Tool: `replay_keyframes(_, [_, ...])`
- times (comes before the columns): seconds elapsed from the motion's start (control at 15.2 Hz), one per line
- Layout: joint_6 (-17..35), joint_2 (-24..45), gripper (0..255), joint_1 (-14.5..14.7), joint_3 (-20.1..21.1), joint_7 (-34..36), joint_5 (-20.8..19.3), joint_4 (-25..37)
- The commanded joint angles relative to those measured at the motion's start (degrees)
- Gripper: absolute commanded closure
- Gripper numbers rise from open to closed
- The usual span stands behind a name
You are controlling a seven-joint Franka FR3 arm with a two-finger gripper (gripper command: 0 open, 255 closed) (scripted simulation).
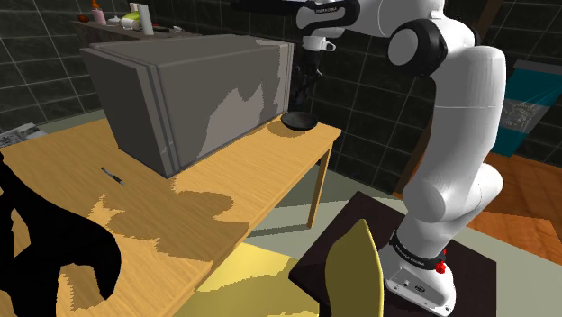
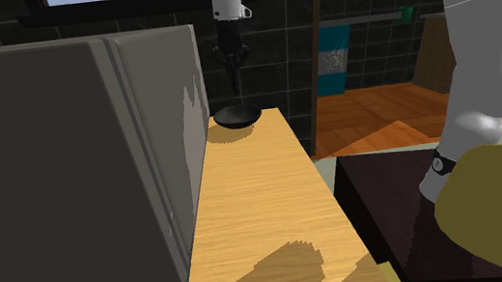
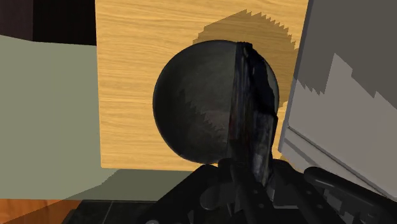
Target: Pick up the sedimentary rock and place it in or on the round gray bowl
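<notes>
Clasped edge-on in the claw (image 2: 233, 64), the rock (image 3: 253, 108) is held above the bowl (image 3: 191, 111) and clear of it. The bowl stands near the end of the tabletop (image 3: 127, 76), just beside a large grey box (image 1: 180, 90). The claw is closed narrowly on the dark, slab-like rock. In the wrist view the rock is seen across the side of the bowl nearer the box rather than across its middle. The carry is judged to be almost done, with lowering and release left to be made. Several faults could be met from here. If the rock were let go from where it hangs, it could bounce out, or the bowl could be tipped or shoved toward the tabletop's end, which lies near. If the rock is truly off centre, the rim might be struck and the rock thrown onto the tabletop or against the box. The box wall is close to the claw, so a sideways correction toward it could end in a scrape. A thin slab gripped by its faces may also be twisted during descent and released askew. How firmly it is gripped cannot be told.
</notes>
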Motion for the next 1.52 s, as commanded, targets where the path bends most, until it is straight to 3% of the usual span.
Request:
replay_keyframes(0.0, [0.0,1.7,255,-0.6,-0.3,-0.9,0.1,1.7])
replay_keyframes(0.92, [10.4,2.4,255,-0.6,-0.2,-1.4,0.2,-8.1])
replay_keyframes(1.45, [10.8,2.4,255,-0.6,-0.2,-1.4,0.2,-8.4])
